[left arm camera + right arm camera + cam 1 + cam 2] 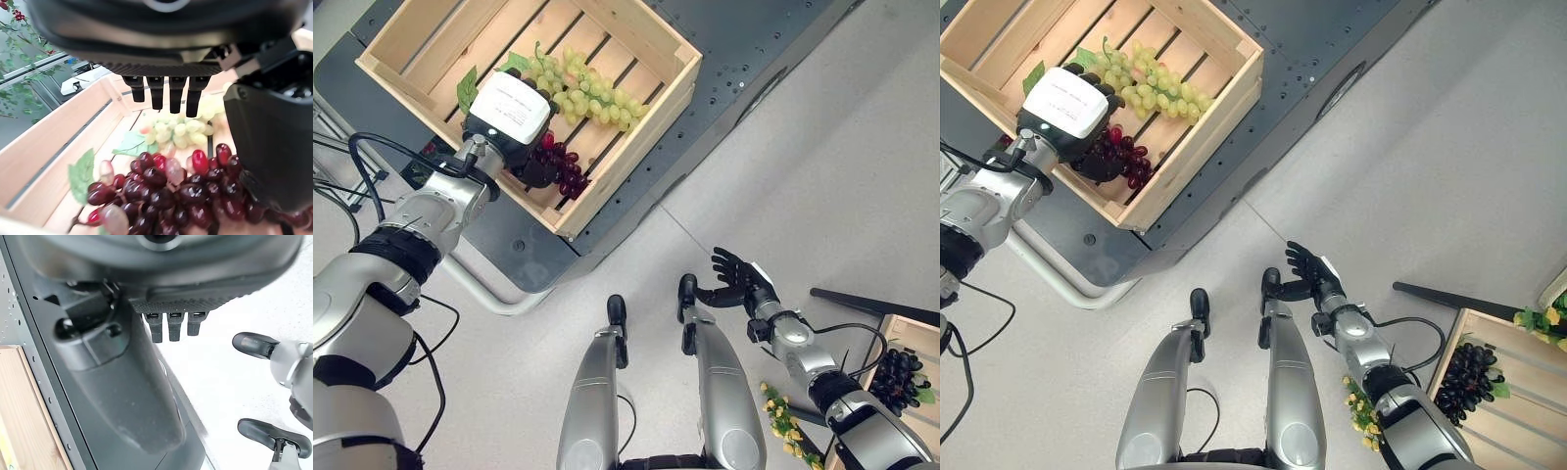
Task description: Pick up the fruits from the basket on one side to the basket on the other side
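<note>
1. The bunch of dark red grapes (pixel 563 168) lies inside the wooden crate (pixel 636 127), hard against the crate's near wall, on the slatted floor.
2. The left hand (pixel 514 122) is right over that bunch, its white-covered back hiding part of the fruit. From its wrist camera the fingers (pixel 164 90) hang fairly straight above the grapes and the thumb (pixel 271 147) comes down beside them, touching the berries (loose, not pinching, as far as I can see).
3. Deeper in the same crate, just beyond the red bunch, a bunch of green grapes (pixel 592 93) sprawls across the slats, with green leaves (pixel 470 88) at the end nearer the crate's left side.
4. The crate sits on a dark grey platform (pixel 744 69), and pale floor (pixel 803 186) spreads out past the platform's edge.
5. Well away from the crate, over that floor, the right hand (pixel 736 277) is held up with fingers spread wide and nothing in it.
6. Farther still from the crate, behind the right arm, a second wooden crate (pixel 1513 392) holds a bunch of black grapes (pixel 1464 380).
7. Near that second crate, a small yellow cluster (pixel 1359 403) lies on the floor by the right forearm (fruit or flowers, I cannot tell).
</note>
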You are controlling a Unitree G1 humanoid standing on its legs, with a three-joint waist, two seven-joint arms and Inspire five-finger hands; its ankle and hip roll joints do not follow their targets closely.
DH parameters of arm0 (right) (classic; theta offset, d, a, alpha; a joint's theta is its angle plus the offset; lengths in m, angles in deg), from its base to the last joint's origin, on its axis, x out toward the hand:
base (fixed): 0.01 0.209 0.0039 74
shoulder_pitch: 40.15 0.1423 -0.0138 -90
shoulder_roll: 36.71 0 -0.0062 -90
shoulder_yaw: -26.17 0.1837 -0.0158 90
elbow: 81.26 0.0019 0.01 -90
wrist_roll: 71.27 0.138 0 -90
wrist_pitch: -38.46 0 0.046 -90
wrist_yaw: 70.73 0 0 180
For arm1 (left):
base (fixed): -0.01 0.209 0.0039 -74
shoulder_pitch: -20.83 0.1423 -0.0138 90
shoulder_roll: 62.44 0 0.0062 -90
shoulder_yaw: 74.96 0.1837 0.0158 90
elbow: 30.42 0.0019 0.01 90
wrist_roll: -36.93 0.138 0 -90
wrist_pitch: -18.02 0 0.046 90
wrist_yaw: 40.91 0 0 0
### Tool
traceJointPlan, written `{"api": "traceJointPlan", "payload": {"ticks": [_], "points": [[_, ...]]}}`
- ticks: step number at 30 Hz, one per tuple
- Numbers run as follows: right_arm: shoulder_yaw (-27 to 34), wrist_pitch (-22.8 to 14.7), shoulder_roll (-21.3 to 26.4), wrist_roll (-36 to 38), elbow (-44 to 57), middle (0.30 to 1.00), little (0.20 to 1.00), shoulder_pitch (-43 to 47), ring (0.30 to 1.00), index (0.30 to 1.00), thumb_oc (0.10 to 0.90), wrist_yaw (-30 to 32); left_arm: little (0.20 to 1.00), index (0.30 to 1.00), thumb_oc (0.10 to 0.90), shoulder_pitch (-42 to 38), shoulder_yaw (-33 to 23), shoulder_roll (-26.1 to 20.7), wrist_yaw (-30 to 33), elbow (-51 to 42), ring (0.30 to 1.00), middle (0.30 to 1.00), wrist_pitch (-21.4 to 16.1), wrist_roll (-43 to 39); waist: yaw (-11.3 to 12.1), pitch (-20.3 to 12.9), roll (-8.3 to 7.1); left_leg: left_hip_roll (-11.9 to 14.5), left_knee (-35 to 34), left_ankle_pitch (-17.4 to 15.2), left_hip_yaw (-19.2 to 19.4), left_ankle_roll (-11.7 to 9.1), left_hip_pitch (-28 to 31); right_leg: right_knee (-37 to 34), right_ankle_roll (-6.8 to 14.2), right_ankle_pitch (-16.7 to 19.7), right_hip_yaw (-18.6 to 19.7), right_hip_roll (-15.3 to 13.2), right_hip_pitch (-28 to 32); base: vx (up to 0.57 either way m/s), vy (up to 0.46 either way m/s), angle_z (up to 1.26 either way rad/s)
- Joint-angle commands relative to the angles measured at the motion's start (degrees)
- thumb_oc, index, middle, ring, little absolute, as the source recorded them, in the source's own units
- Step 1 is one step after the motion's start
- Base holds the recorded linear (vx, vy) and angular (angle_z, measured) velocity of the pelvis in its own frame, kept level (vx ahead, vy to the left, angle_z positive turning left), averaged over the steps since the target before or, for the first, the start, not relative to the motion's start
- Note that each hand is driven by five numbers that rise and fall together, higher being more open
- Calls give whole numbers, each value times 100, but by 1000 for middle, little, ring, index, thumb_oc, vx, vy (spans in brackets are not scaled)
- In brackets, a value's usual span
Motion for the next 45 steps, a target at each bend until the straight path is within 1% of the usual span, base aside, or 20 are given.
{"api": "traceJointPlan", "payload": {"ticks": [1,4,5,11,14,18,22,24,26,28,29,30,31,32,33,35,40,44,45], "points": [[134,-203,321,-29,297,900,900,-32,900,900,800,-99,900,900,800,-863,-216,-624,-129,-417,900,900,310,498,139,-59,188,18,-120,-160,310,103,250,139,167,-514,-261,-69,419,31,-13,0],[128,-167,318,-57,262,900,900,3,900,900,800,-123,900,900,800,-913,-112,-634,-372,-445,900,900,147,697,136,-59,185,30,-119,-142,318,87,200,113,166,-494,-274,-68,391,0,0,0],[125,-135,307,-71,229,900,900,47,900,900,800,-126,900,900,800,-920,-24,-611,-499,-492,900,900,16,819,126,-59,182,38,-127,-130,327,85,157,90,170,-479,-271,-61,359,0,0,0],[127,-160,308,-51,53,900,900,130,900,900,800,-112,900,900,800,-1139,322,-557,-950,-466,900,900,-245,956,84,-59,125,97,-59,-102,386,66,-61,77,161,-449,-283,-44,202,3,2,-1],[134,-209,322,-23,-28,900,900,149,900,900,800,-144,900,900,800,-1274,454,-536,-990,-448,900,900,-267,929,67,-59,90,117,-28,-100,395,66,-160,66,159,-433,-274,-30,124,5,2,-2],[148,-264,334,48,-85,900,900,165,900,900,800,-152,900,900,800,-1417,557,-481,-891,-392,900,900,-410,942,55,-59,18,151,57,-85,399,47,-366,76,158,-406,-293,-30,-15,0,0,0],[150,-274,310,74,-54,900,900,191,900,900,800,-144,900,900,800,-1464,546,-352,-509,-185,900,900,-480,1019,33,-59,-85,190,167,-68,367,36,-643,128,151,-374,-313,-14,-225,0,0,0],[154,-326,309,92,-56,900,900,198,900,900,800,-167,900,900,800,-1489,548,-303,-528,10,900,900,-543,1141,15,-59,-124,214,206,-55,367,34,-774,145,149,-348,-318,-7,-339,0,0,0],[155,-335,305,104,-17,900,900,209,900,900,800,-162,900,900,800,-1458,545,-277,-702,138,900,900,-485,1349,2,-59,-155,224,223,-33,359,30,-869,145,153,-318,-322,5,-420,-24,26,3],[134,-315,297,124,63,900,900,258,900,900,800,-110,900,900,800,-1383,556,-247,-1182,329,900,900,-141,1718,-14,-59,-187,224,211,-3,343,19,-959,110,164,-281,-320,22,-490,0,0,0],[115,-312,297,135,80,900,900,279,900,900,800,-92,900,900,800,-1368,563,-241,-1263,398,900,900,-37,1784,-19,-59,-192,226,214,0,340,17,-988,109,165,-275,-317,25,-516,0,0,0],[90,-323,302,159,87,900,900,323,900,900,800,-87,900,900,800,-1345,573,-229,-1397,530,900,900,159,1893,-29,-59,-205,233,215,7,337,18,-1036,109,161,-267,-317,30,-564,-27,24,-5],[68,-334,301,185,106,900,900,364,900,900,800,-74,900,900,800,-1323,571,-199,-1555,650,900,900,431,2017,-39,-59,-225,243,224,14,330,14,-1103,109,158,-258,-321,33,-619,-27,19,-6],[64,-339,302,195,113,900,900,373,900,900,800,-71,900,900,800,-1307,555,-189,-1659,688,900,900,549,2067,-41,-59,-232,247,229,15,327,12,-1127,112,157,-257,-322,33,-640,-31,13,-4],[50,-366,304,224,119,900,900,398,900,900,800,-65,900,900,800,-1270,544,-169,-1818,745,900,900,821,2184,-44,-59,-246,257,241,25,319,0,-1198,111,155,-251,-336,31,-691,0,0,0],[27,-350,318,300,163,900,900,440,900,900,800,-40,900,900,800,-1247,519,-174,-1899,790,900,900,1167,2315,-45,-59,-265,267,250,30,306,-12,-1276,108,150,-248,-360,29,-750,-15,7,0],[86,-325,353,372,248,900,900,440,900,900,800,19,900,900,800,-1302,387,-217,-2201,906,900,900,1618,2582,-21,-59,-279,242,301,38,248,-23,-1465,98,140,-225,-407,9,-885,-25,16,-4],[117,-349,354,394,307,900,900,377,900,900,800,11,900,900,800,-1310,318,-237,-2373,926,900,900,1897,2602,-7,-59,-296,229,292,41,208,-15,-1509,96,148,-216,-418,5,-920,-20,2,-4],[128,-379,335,390,305,900,900,352,900,900,800,-7,300,300,400,-1312,283,-242,-2292,965,300,300,1932,2589,0,-59,-312,222,267,43,199,-9,-1502,69,157,-202,-428,9,-906,0,0,0]]}}
